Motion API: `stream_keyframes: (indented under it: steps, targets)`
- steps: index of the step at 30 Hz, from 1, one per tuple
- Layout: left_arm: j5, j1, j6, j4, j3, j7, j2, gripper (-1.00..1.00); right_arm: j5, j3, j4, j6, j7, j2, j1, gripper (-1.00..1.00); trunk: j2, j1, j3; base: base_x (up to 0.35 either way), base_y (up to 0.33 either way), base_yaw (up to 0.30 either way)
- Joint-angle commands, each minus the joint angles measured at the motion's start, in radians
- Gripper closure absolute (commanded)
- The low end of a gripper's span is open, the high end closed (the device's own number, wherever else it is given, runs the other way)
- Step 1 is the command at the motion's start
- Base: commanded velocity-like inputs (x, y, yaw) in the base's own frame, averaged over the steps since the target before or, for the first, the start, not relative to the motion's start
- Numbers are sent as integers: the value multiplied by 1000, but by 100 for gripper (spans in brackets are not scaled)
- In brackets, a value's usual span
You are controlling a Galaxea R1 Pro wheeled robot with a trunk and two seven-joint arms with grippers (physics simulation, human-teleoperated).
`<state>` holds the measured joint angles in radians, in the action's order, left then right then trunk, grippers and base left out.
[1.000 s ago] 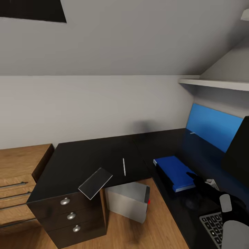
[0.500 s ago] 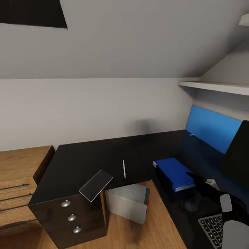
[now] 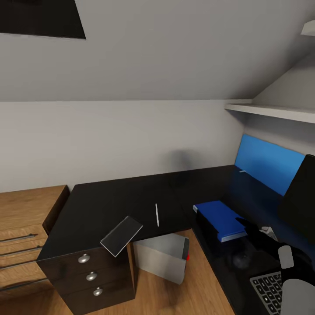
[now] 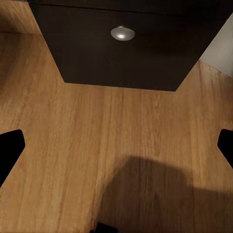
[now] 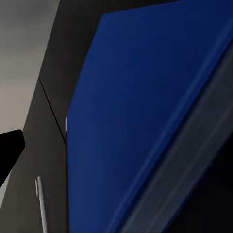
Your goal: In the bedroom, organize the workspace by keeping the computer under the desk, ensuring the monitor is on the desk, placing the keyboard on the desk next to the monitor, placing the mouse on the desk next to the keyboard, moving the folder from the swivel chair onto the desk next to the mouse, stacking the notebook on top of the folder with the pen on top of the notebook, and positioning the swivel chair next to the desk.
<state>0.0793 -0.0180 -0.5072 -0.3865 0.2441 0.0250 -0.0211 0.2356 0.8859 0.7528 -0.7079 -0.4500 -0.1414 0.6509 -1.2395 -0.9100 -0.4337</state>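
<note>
The black desk (image 3: 109,201) bends in an L around the white computer (image 3: 161,257) standing under it. A grey notebook (image 3: 121,235) overhangs the desk's front edge above the drawers, and the white pen (image 3: 156,214) lies just beyond it. The blue folder (image 3: 221,218) lies flat on the right wing; it also looms close in the right wrist view (image 5: 145,97). My right gripper (image 3: 251,229) hovers open at the folder's near corner, holding nothing. Nearer me are the keyboard (image 3: 267,288), a dim rounded mouse (image 3: 241,260) and the monitor (image 3: 302,201). My left gripper (image 4: 116,145) hangs open above the floor, facing a drawer knob (image 4: 122,33).
A light wooden drawer chest (image 3: 22,227) stands left of the desk. A white shelf (image 3: 271,109) and a blue wall panel (image 3: 269,164) run along the right wall under the sloped ceiling. Wood floor (image 3: 197,280) lies between the desk wings.
The whole head picture has slid down a little, so the camera has moved. Notebook, pen, folder and right gripper keep their places relative to the desk.
</note>
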Motion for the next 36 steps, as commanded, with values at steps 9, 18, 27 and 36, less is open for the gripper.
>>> stream_keyframes:
  steps: [9, 18, 27, 36]
  targets:
    - [8, 0, 0, -2, 0, 3, 0, -100, 1, 4, 0, -7, -3, 0, 1, -100, -1, 0, -1, 0, 0, 0]
    - [8, 0, 0, -2, 0, 3, 0, -100, 1, 4, 0, -7, -3, 0, 1, -100, -1, 0, -1, -94, 0, 0]
    - [8, 0, -1, -2, 0, 2, 1, -100, 1, 4, 0, -7, -4, 0, 1, -100, -1, 0, -1, -29, 0, 0]
    - [8, 0, -1, -2, 0, 3, 1, -100, 1, 2, 1, -6, -5, 0, 1, -100, -1, 0, -1, -2, 0, 0]
